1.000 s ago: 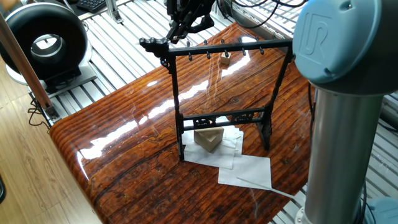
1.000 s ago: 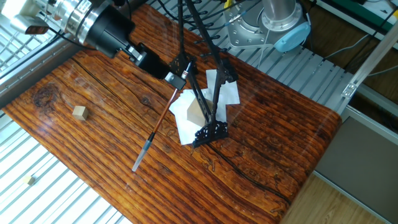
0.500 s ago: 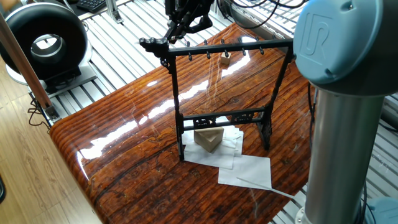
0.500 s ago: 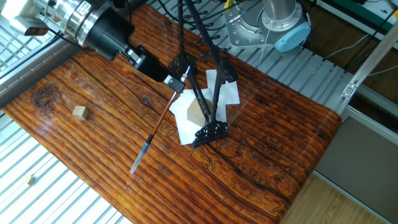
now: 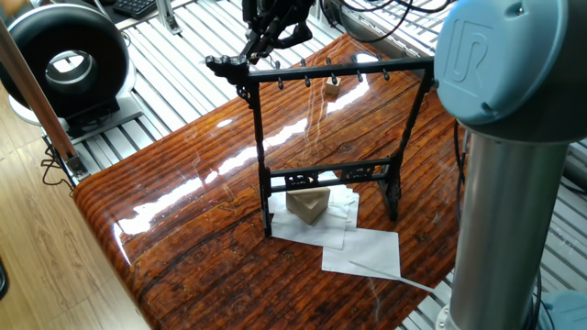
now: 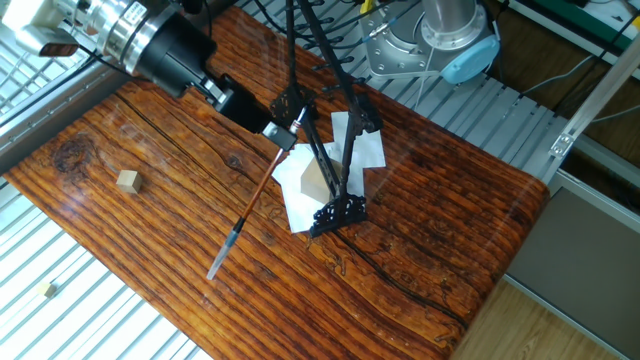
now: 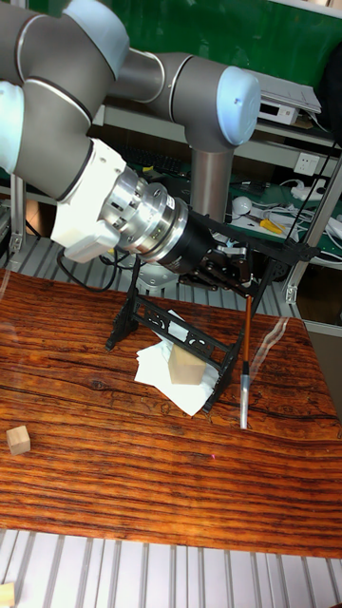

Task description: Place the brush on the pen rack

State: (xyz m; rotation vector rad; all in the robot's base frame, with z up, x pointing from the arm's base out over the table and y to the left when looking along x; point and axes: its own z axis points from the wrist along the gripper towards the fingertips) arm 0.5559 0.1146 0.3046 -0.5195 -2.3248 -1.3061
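Note:
The brush (image 6: 248, 212) is thin, with a reddish-brown shaft and a grey lower end. It hangs straight down in the tall fixed view (image 7: 246, 351), its top pinched by my gripper (image 7: 243, 277). The gripper (image 6: 284, 120) is shut on the brush's upper end, right beside one end of the pen rack's top crossbar (image 5: 330, 71). The pen rack (image 7: 180, 332) is a tall black frame standing on the wooden table. In one fixed view the gripper (image 5: 262, 38) sits behind the crossbar's left end, and I cannot make out the brush there.
A tan wooden block (image 5: 307, 203) lies on white paper sheets (image 5: 367, 249) under the rack. A small wooden cube (image 6: 127, 180) sits alone on the table. A pale thin rod (image 5: 394, 275) lies on the paper. The arm's column (image 5: 514, 183) rises at the table's edge.
The gripper has shifted very slightly along the crossbar end, and the brush's hanging tip has drifted a little with it. The grip stays the same.

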